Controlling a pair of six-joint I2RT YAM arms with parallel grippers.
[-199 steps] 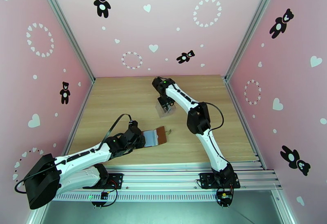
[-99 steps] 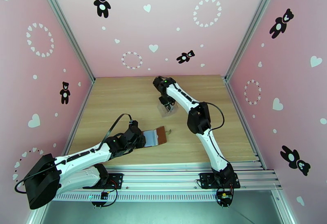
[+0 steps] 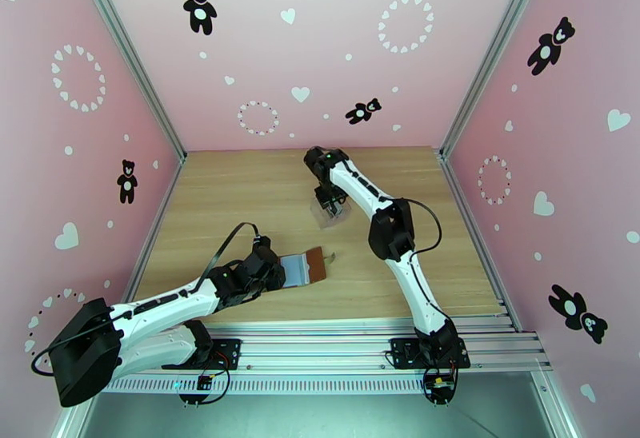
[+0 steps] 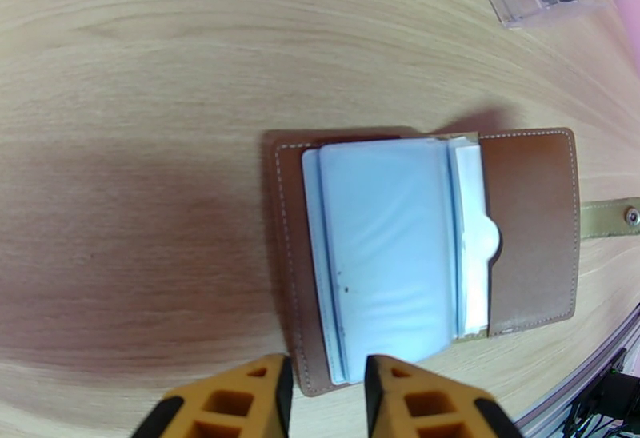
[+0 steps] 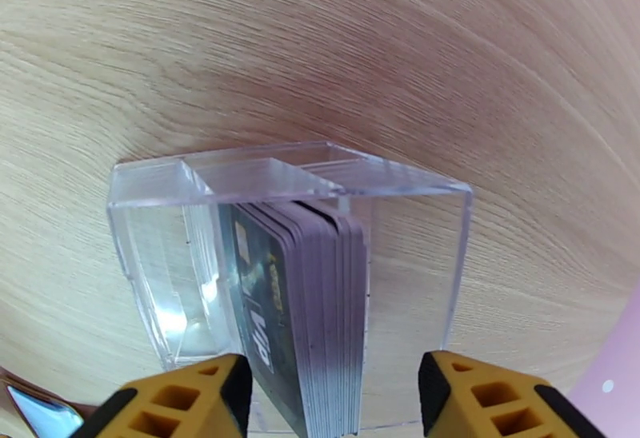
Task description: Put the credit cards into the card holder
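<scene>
R gripper (image 5: pixel 332 384), jaws spread, straddles thin dark cards (image 5: pixel 304 296) in clear acrylic case (image 5: pixel 160 256); may grab several. L gripper (image 4: pixel 324 388) at brown leather wallet (image 4: pixel 532 224): grip unclear.

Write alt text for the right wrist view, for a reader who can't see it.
A clear plastic case stands on a wooden table, holding a stack of dark credit cards set on edge. The right pincer is open, its yellow fingers spread either side of the stack, with a gap at the right-hand one.
</scene>
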